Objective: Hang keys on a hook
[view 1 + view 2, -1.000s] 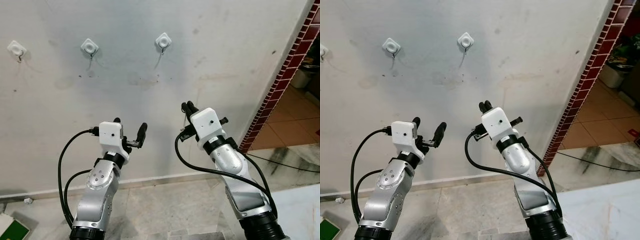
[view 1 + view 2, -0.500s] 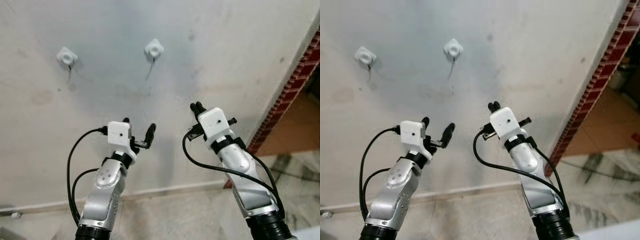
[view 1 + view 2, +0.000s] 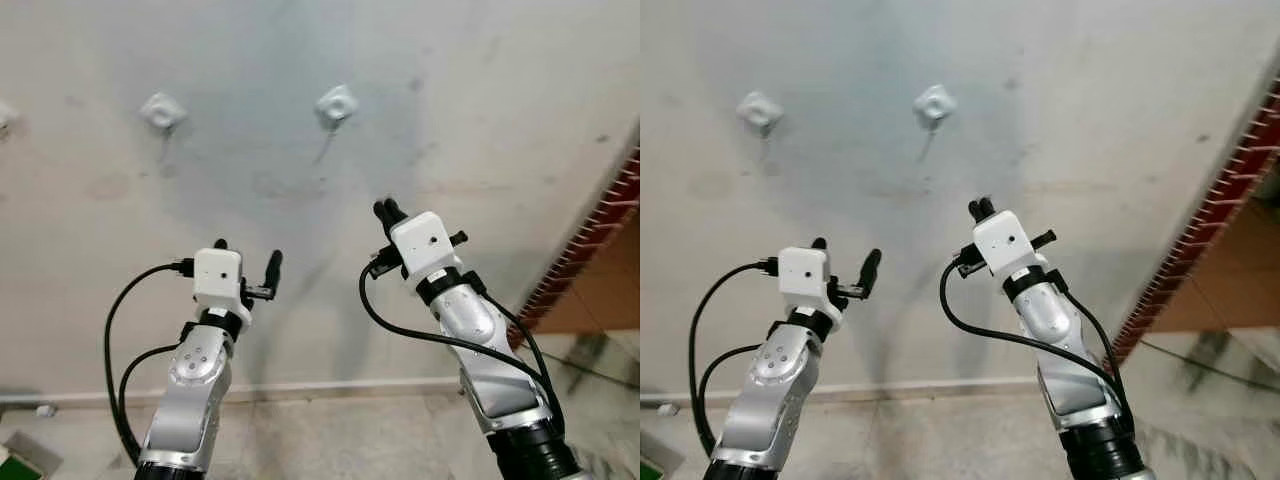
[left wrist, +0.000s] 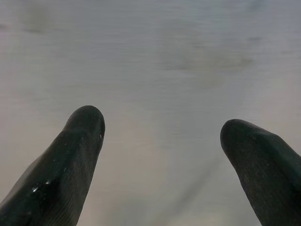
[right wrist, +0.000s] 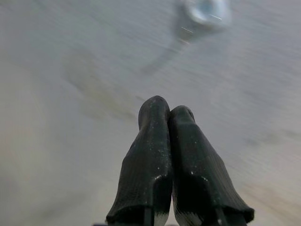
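Two white hooks (image 3: pixel 163 110) (image 3: pixel 336 103) are fixed high on the grey wall, and the edge of a third hook (image 3: pixel 3 115) shows at the far left. Both arms are raised toward the wall below them. My left gripper (image 3: pixel 247 258) is open, its fingers (image 4: pixel 80 141) spread wide with bare wall between them. My right gripper (image 3: pixel 385 210) is shut, its fingertips (image 5: pixel 167 113) pressed together, a little below and right of the right-hand hook (image 5: pixel 207 10). I see no keys between either pair of fingers.
A red brick edge (image 3: pixel 590 250) runs down the right side, with tiled floor beyond it. A skirting strip (image 3: pixel 330 385) lines the wall's foot above the stone floor. A green and white object (image 3: pixel 12 465) lies at the bottom left.
The whole picture has shifted and is blurred, so the camera has moved. Both arms hold much the same raised pose; the left stays open and the right stays shut.
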You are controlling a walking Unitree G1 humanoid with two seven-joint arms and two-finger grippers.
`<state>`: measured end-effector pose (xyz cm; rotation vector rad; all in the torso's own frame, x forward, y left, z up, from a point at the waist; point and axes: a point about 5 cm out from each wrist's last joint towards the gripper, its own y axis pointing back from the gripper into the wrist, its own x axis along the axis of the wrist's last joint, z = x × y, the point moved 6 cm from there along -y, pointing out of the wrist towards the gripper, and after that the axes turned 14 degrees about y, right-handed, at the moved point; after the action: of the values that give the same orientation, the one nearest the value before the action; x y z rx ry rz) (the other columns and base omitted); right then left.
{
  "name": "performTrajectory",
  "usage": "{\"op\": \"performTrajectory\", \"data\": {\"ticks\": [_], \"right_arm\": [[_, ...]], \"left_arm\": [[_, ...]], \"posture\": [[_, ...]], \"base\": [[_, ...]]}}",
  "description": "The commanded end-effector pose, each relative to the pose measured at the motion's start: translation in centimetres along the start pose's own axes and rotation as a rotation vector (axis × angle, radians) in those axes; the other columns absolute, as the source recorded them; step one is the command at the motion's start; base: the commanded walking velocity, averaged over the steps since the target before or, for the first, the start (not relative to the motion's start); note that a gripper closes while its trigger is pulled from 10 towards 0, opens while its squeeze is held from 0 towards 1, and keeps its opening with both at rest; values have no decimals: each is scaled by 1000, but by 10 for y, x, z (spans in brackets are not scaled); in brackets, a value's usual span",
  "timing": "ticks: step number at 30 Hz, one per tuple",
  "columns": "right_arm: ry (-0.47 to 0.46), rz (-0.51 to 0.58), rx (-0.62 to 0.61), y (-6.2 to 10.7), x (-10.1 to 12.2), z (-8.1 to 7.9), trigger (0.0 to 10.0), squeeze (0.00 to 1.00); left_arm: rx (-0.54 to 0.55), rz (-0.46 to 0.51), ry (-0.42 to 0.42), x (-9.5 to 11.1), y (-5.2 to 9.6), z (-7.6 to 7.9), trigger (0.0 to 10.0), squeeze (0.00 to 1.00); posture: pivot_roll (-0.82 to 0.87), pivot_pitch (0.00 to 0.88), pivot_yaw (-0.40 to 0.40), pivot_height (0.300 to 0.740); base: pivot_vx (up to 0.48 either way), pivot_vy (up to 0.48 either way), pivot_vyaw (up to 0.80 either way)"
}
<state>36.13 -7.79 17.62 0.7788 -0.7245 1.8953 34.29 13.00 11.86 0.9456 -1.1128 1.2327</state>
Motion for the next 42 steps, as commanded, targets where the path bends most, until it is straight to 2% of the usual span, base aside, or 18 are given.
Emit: {"op": "performTrajectory", "data": {"ticks": [1,14,17,23,25,30,34,42], "right_arm": [[9,16,4,-1,4,2,10000,0],[6,-33,3,22,-12,4,10000,0],[17,-71,-12,41,-22,10,10000,0],[20,-140,-10,69,-36,12,10000,0],[15,-154,-12,75,-38,13,10000,0],[-5,-174,-19,81,-38,13,10000,0],[-16,-176,-25,83,-34,12,10000,0],[-35,-160,-38,76,-29,12,10000,0]], "left_arm": [[3,18,-17,6,1,1,10000,0],[-8,-22,-26,1,16,-3,10000,0],[-12,-46,-40,0,31,-9,10000,0],[1,-106,-63,-11,56,-22,10000,0],[2,-116,-64,-12,60,-24,10000,0],[-6,-122,-67,-11,60,-22,10000,0],[-49,-119,-54,-9,58,-13,10000,0],[-99,-102,-18,-4,54,-1,10000,0]], "posture": [[-16,33,25,740],[-17,42,34,740],[-19,45,37,740],[-18,52,43,740],[-18,51,43,740],[-21,48,42,740],[-25,44,41,740],[-20,34,36,740]], "base": [[0,0,750],[0,0,740],[0,0,660],[0,0,400],[0,0,0],[0,0,0],[0,0,0],[0,0,0]]}}
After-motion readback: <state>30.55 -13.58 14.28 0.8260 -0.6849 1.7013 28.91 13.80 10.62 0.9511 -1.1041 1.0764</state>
